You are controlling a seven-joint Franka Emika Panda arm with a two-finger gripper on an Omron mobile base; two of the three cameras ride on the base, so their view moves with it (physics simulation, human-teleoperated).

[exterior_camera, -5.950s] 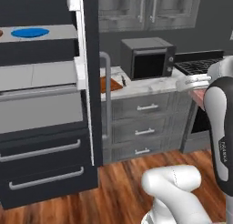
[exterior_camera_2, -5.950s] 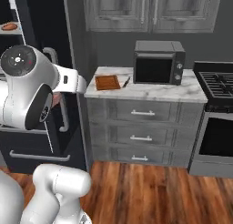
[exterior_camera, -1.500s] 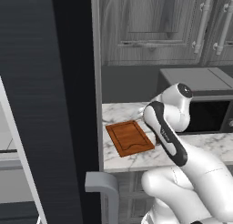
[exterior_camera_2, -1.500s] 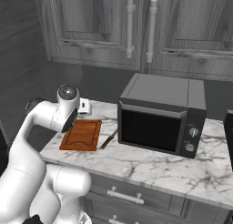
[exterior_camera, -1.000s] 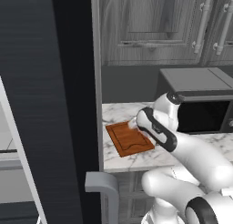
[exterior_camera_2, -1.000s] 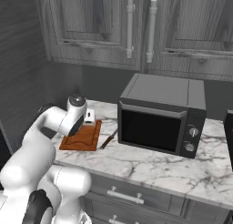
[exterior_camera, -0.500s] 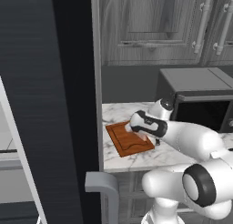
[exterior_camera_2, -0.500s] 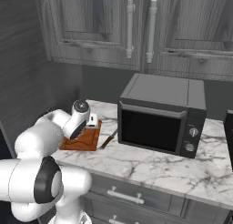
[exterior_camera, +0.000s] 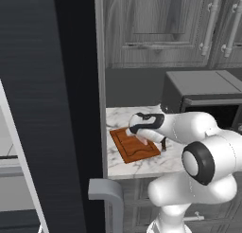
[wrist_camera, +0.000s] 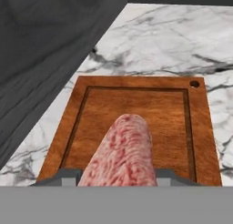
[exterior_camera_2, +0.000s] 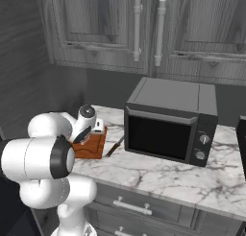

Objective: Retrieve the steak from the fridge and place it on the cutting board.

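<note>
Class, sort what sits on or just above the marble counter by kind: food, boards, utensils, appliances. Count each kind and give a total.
Food: 1, the steak
Boards: 1, the cutting board
Utensils: 1, the knife
Appliances: 1, the microwave
Total: 4

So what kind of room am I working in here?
A home kitchen, by the look of it: a marble counter with a black microwave on it, grey wall cabinets above, and a wooden cutting board.

Cutting board (wrist_camera: 136, 104) lies under the steak, fridge (wrist_camera: 41, 50) wall close alongside.
</note>
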